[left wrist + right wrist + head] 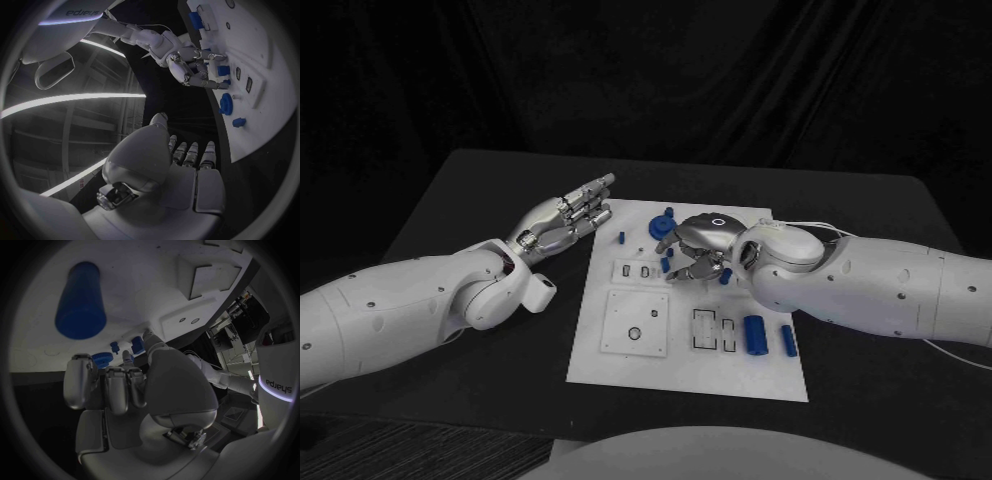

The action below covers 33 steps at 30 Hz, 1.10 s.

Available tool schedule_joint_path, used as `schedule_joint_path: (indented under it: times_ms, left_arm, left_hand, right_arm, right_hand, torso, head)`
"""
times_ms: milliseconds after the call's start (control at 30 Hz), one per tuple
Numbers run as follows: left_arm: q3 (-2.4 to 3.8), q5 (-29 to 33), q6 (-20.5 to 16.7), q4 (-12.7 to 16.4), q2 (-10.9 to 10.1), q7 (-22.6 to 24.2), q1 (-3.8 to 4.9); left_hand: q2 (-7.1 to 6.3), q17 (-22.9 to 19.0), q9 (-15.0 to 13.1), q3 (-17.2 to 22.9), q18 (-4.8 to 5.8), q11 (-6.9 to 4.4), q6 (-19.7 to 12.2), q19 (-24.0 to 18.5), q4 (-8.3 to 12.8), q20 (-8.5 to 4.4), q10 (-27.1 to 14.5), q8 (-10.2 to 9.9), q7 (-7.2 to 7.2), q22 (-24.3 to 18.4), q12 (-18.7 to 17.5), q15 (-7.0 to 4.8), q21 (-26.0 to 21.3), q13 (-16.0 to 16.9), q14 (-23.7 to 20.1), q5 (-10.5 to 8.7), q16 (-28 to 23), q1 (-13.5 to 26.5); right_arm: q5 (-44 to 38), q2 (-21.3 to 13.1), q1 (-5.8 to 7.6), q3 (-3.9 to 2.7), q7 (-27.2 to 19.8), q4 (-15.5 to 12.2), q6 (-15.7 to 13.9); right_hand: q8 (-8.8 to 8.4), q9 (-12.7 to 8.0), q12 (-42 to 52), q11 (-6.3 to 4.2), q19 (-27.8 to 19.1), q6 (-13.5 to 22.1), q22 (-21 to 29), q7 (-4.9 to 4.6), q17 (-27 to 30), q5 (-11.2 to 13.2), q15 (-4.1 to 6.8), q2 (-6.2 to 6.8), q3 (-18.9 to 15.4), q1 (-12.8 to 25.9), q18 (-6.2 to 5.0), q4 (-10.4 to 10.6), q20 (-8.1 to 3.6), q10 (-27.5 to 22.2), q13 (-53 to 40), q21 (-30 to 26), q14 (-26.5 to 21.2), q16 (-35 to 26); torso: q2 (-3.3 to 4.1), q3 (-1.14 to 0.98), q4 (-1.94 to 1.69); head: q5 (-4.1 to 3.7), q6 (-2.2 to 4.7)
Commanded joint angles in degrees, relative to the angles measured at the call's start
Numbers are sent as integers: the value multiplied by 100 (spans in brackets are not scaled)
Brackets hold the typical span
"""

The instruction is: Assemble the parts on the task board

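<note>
Task board [678,375]: lying white on the black table [473,380].
Blue cylinders [756,335]: resting near the board's right edge.
Left hand [568,219]: hovering released, fingers extended, beside the board.
Right hand [698,246]: curling over the board's blue parts [658,226]; grasp impossible to tell.

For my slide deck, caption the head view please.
Right hand reaches down among blue parts on the white task board; left hand hovers open beside it.
</note>
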<state>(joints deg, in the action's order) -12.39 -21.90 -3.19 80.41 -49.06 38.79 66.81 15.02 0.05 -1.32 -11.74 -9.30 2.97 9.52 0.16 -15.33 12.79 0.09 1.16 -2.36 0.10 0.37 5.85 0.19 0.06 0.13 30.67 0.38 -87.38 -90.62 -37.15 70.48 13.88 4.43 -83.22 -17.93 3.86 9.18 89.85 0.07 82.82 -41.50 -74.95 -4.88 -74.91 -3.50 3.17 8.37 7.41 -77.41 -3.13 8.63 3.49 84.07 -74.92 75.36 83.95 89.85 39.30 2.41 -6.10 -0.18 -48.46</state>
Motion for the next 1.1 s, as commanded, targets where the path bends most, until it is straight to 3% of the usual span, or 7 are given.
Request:
schedule_joint_path:
  times_ms: [33, 167, 233, 267, 500, 767, 1100]
  left_arm:
    - [5, 3, 2, 17, -14, 101, -9]
    - [6, 3, -119, 35, -63, 120, -8]
    - [6, 3, -263, 74, -125, 105, -3]
    - [7, 4, -314, 93, -148, 94, 3]
    - [9, 4, -741, 258, -284, -159, 159]
    - [9, -23, -878, 336, -288, -1106, 575]
    - [9, -1623, -392, 417, -159, -3260, 1258]
  left_hand:
    - [-5, -5, -3, 26, -101, 34, -34, 4, -2, 45, -9, 15, 9, 3, -37, 37, -2, -6, -13, 19, -38, -51]
    - [-2, -5, -8, -71, -101, 23, 1, 12, -148, 67, -9, 22, 31, 8, -37, 45, 4, -6, -13, -332, -38, 154]
    - [11, -5, -2, -631, -101, 57, -56, 41, -152, 142, -9, 14, 50, 22, -37, 96, 22, -6, -13, -2576, -38, 1113]
    - [-21, -5, 2, -733, -101, 56, -88, 47, -168, 159, -9, 9, 72, 25, -37, 116, 26, -6, -13, -2790, -38, 1307]
    - [-155, -5, -34, -811, -107, 134, 187, 269, -125, 376, 20, 58, 557, 114, -28, 285, 168, 4, -13, -2647, -38, 1431]
    - [-737, 821, -86, -935, 269, 1288, 561, 2026, -142, 351, 3302, 124, 896, 580, 1297, 821, 1160, 1015, 3269, -2809, 1442, 1922]
    - [-263, 2539, -368, -770, -39, 384, 2830, 5337, -191, -247, 4597, 1139, 1290, 1273, 4684, -145, 2784, 3151, 5141, -2555, 4650, 1491]
  right_arm:
    - [-114, -103, -26, 10, -244, -88, -491]
    - [-122, -295, 72, 8, -464, -287, -1009]
    - [-125, -480, 220, 7, -549, -491, -1358]
    - [-125, -555, 283, 6, -555, -569, -1456]
    - [-128, -1262, 827, 2, -565, -1071, -1971]
    - [-128, -1780, 1073, 18, -566, -1220, -2209]
    - [-128, -2032, 1115, 32, -319, -1187, -1927]
  right_hand:
    - [-20, -80, 15, -48, 9, 203, -1062, 19, -1509, 35, 37, 118, -38, -60, -25, 232, -58, 593, -1508, -18, 605, 15]
    - [-14, -175, 15, -70, 23, 368, -1069, 46, -1509, 50, 64, 281, -153, -250, -19, 747, -83, 593, -1508, -2, 605, 15]
    - [-15, -187, 15, -73, 23, 390, -1069, 51, -1509, 49, 67, 302, -175, -257, -19, 799, -86, 593, -1508, -5, 605, 15]
    - [-15, -187, 15, -73, 23, 390, -1069, 51, -1509, 49, 67, 302, -175, -257, -19, 799, -86, 593, -1508, -5, 605, 15]
    - [63, -148, 15, -75, 48, 79, -1083, 52, -1509, -4, 71, 173, -107, -337, -8, 788, -89, 593, -1508, 40, 605, 15]
    - [133, -147, 15, -121, 99, -158, -1111, 103, -1509, -285, 106, -19, 14, -562, 11, 696, -118, 593, -1508, 134, 605, 15]
    - [182, -149, 15, -124, 102, -290, -1111, 101, -1509, -417, 113, -158, 48, -577, 12, 664, -129, 593, -1508, 136, 605, 15]
  torso:
    - [0, 0, 1]
    - [0, 0, 1]
    - [1, -1, 1]
    - [-3, -1, 6]
    - [-27, -7, 8]
    - [-118, -41, 47]
    - [-330, -112, 158]
  head:
    - [1, 25]
    - [-3, 85]
    - [-2, 132]
    - [6, 150]
    - [42, 279]
    - [-3, 353]
    - [66, 219]
